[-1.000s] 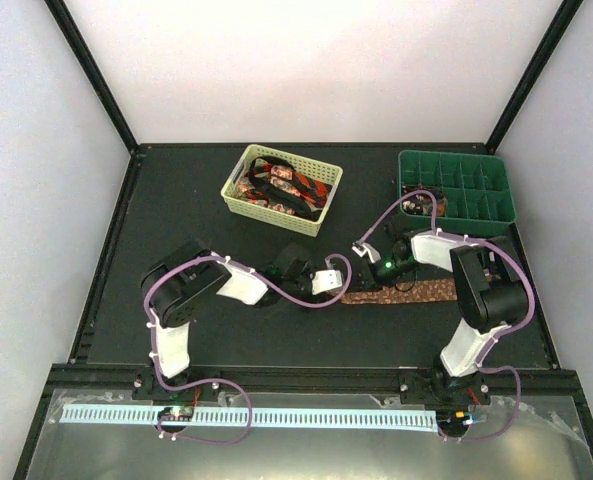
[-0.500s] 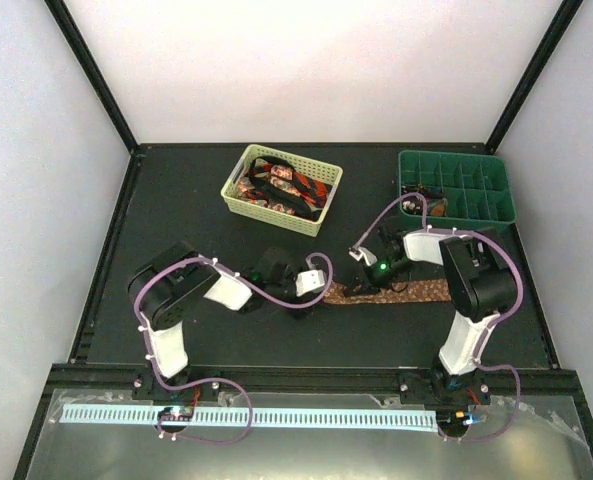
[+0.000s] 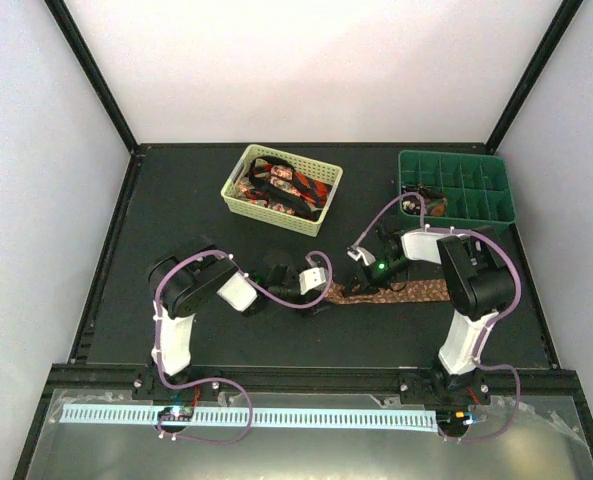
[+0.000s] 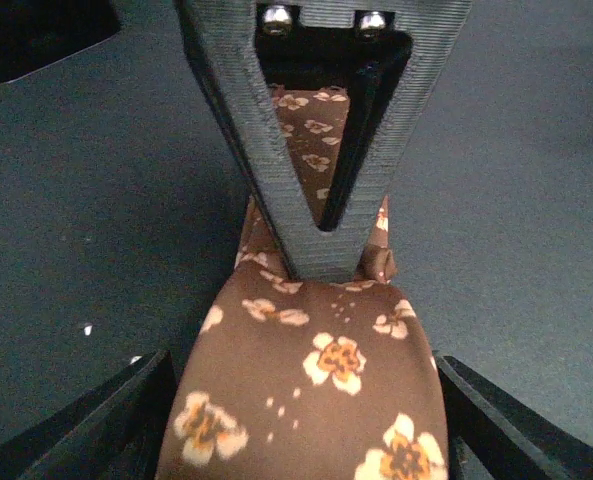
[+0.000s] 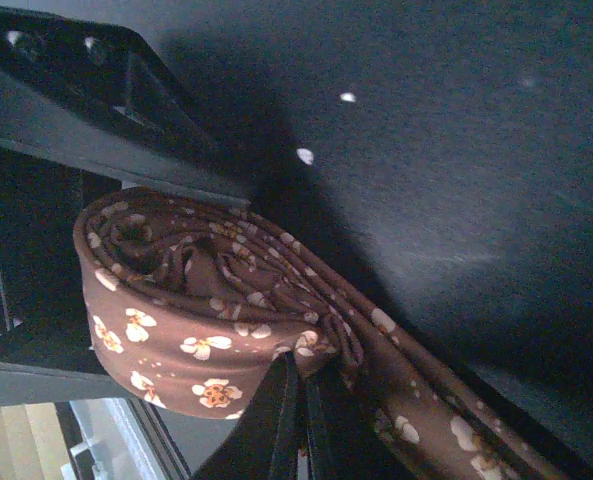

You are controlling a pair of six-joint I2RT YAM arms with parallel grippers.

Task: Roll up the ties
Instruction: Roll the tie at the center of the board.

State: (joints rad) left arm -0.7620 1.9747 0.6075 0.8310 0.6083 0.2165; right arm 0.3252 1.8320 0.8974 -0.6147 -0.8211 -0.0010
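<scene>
From above, the brown tie (image 3: pixel 406 292) lies flat on the counter (image 3: pixel 176 220), right of centre. The left gripper (image 3: pixel 323 291) is at its left end and the right gripper (image 3: pixel 359 268) just beside it. Red-and-black ties (image 3: pixel 281 188) fill the yellow basket (image 3: pixel 238 190) farther back.

Left wrist: the right gripper is closed to a narrow V, pinching the flowered brown tie (image 4: pixel 316 390).

Right wrist: the tie's end (image 5: pixel 176 290) is coiled between the left gripper's fingers.

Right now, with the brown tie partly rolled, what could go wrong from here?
The coil looks loose, with an open centre; it may spring open if released. The right gripper is shut on the brown tie; a hard pull could unwind or skew the coil.
</scene>
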